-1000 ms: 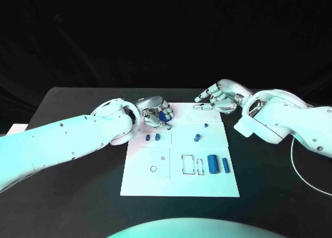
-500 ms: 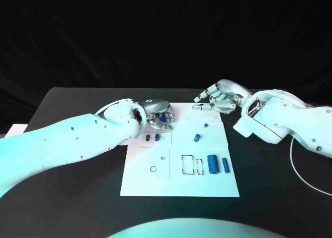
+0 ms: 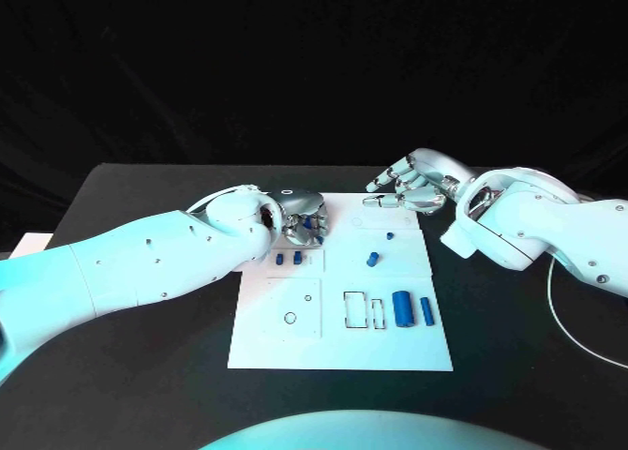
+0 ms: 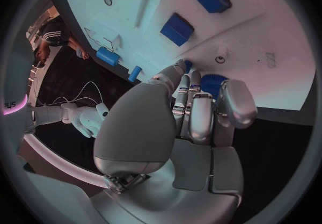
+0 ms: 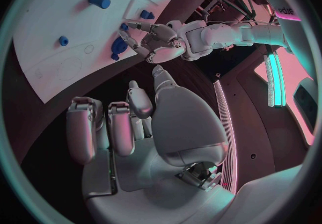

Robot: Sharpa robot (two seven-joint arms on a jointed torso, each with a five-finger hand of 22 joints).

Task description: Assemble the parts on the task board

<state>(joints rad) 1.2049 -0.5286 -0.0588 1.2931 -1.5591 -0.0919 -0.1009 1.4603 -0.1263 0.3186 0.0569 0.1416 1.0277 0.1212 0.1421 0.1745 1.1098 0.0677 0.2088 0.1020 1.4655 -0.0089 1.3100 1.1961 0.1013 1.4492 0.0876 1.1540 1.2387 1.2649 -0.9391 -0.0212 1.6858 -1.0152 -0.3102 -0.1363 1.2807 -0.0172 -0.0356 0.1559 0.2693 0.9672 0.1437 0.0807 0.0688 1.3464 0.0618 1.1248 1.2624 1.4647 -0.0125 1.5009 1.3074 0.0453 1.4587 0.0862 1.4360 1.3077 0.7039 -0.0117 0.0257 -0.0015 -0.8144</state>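
My left robot hand (image 3: 301, 221) pinches a small, rigid, probably light round blue plastic part (image 4: 213, 82) by its rim; right robot hand (image 3: 411, 187) hovers, fingers apart, holding nothing.

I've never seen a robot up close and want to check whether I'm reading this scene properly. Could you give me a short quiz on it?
1. True or false: the silver right robot hand grips one of the parts.
2. Choose one. The silver left robot hand is: A) at the far left corner of the flat white task board; B) over the board's near edge; C) off beside the table.
3. Fill in: the small round part held in the left robot hand's fingers is ____ in colour.

Key: 1 false, its fingers are spread and hold nothing; 2 A; 3 blue.
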